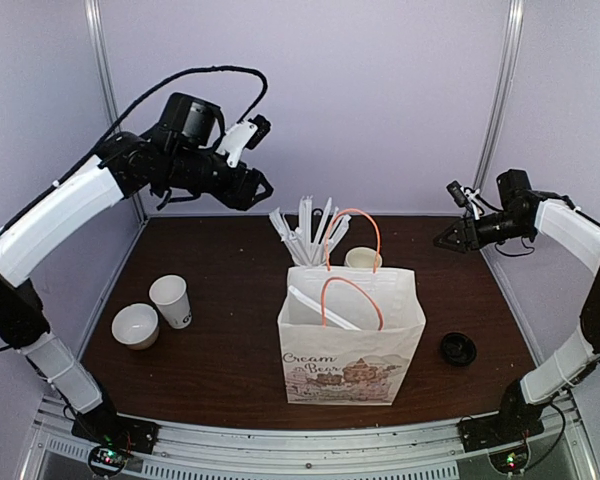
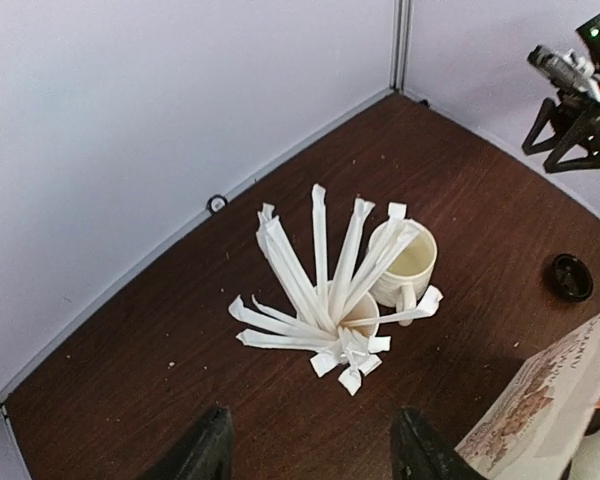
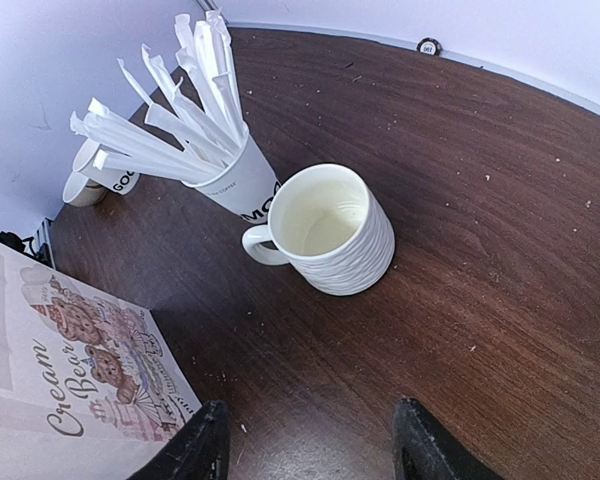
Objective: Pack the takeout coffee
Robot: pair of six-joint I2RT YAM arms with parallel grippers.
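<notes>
Lilac walls (image 1: pixel 380 100) stand around a dark brown bench (image 1: pixel 230 250). The left claw (image 1: pixel 258 188) hangs high up. Its two fingers (image 2: pixel 208 452) are wide apart with nothing between them. Below it and a bit ahead stands a cup full of white sticks (image 2: pixel 325 290). A cream mug (image 2: pixel 410 265) sits just beside that cup. The right claw (image 1: pixel 448 238) is up in the air too, open and holding nothing. The mug sits below it, just ahead.

One white paper cup (image 1: pixel 170 300) with black letters stands upright on the bench. It is well below the left claw and back toward that arm's foot. It has no lid on. A low white bowl (image 1: pixel 135 325) sits just beside it. A black lid (image 1: pixel 458 348) lies alone on the bench, well below the right claw and back toward that arm's foot. Between the two claws, lower down, stands a paper bag (image 1: pixel 350 335) with orange handles and the words "Cream Bear". Something white shows inside the bag, but I cannot tell what it is.
</notes>
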